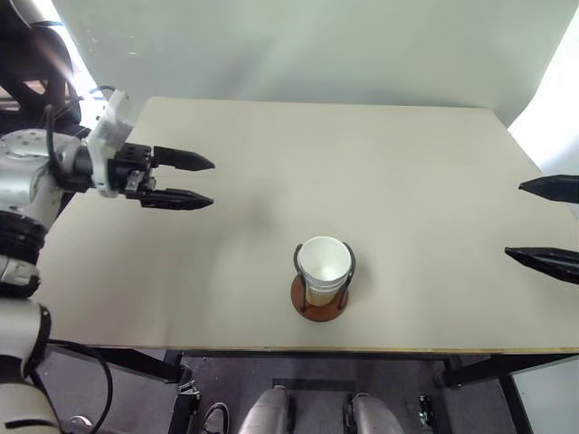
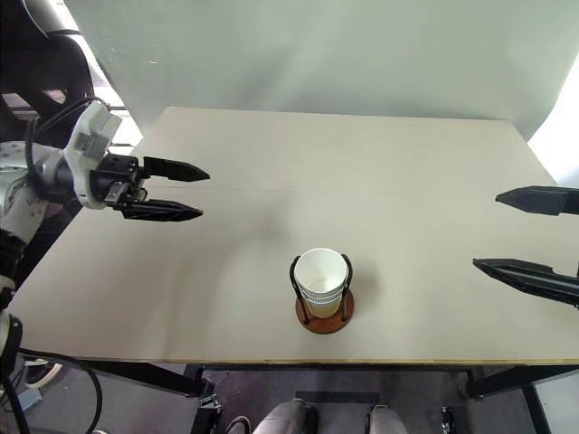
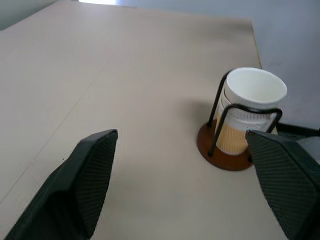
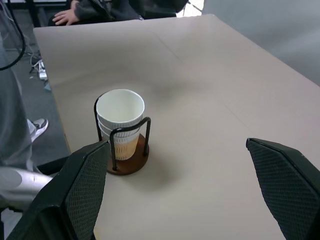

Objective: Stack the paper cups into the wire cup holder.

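The paper cups (image 1: 324, 268) sit nested as one stack inside the wire cup holder (image 1: 319, 303), near the table's front edge at the middle. Stacked white rims show at the top, pale tan sides below. The holder's dark loops (image 3: 248, 111) rise around the stack from a reddish-brown disc base (image 4: 131, 161). My left gripper (image 1: 196, 181) hangs open over the table's left side, well away from the holder, pointing right. At the right edge my right gripper (image 2: 502, 231) is open, pointing left, nothing between its fingers.
The beige table (image 1: 380, 154) spreads around the holder, backed by a pale wall. In the right wrist view a person's hand and dark sleeve (image 4: 75, 12) rest at the table's end, and a grey trouser leg with a shoe (image 4: 30, 131) stands beside the table.
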{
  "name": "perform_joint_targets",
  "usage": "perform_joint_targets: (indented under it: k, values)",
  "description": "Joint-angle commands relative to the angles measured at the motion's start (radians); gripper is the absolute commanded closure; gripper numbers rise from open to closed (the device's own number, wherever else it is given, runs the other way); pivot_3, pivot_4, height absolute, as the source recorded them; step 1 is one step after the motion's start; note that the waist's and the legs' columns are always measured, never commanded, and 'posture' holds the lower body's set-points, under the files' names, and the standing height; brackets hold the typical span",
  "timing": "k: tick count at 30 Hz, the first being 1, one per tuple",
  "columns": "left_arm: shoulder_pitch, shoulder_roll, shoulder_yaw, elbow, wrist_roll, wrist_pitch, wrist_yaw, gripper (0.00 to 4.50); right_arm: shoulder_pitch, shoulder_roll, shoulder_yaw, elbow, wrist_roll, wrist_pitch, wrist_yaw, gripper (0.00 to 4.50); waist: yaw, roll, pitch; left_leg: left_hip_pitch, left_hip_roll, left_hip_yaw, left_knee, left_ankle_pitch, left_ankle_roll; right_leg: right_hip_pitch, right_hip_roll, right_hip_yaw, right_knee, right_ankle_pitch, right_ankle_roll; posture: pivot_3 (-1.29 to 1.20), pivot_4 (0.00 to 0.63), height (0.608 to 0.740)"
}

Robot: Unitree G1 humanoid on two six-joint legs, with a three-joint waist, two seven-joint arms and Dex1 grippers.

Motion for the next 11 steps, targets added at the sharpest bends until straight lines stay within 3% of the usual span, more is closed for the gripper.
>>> perform_joint_targets:
  k: [1, 11]
  values:
    - [0.078, 0.043, 0.125, -0.099, 0.051, 0.02, -0.016, 0.03, -0.039, -0.007, 0.03, 0.024, -0.035, -0.023, 0.041, 0.0, -0.004, 0.0, 0.0, 0.0, 0.0, 0.0, 0.0, 0.0, 0.0, 0.0, 0.0, 0.0, 0.0, 0.0, 0.0, 0.0, 0.15, 0.74]
    - [0.169, 0.014, 0.275, -0.16, 0.174, 0.058, -0.011, 0.03, -0.099, -0.01, 0.084, 0.044, -0.095, 0.005, 0.079, 0.0, -0.004, 0.0, 0.0, 0.001, 0.001, -0.001, 0.0, 0.003, -0.003, -0.001, 0.001, 0.001, 0.002, 0.005, -0.009, 0.0, 0.15, 0.74]
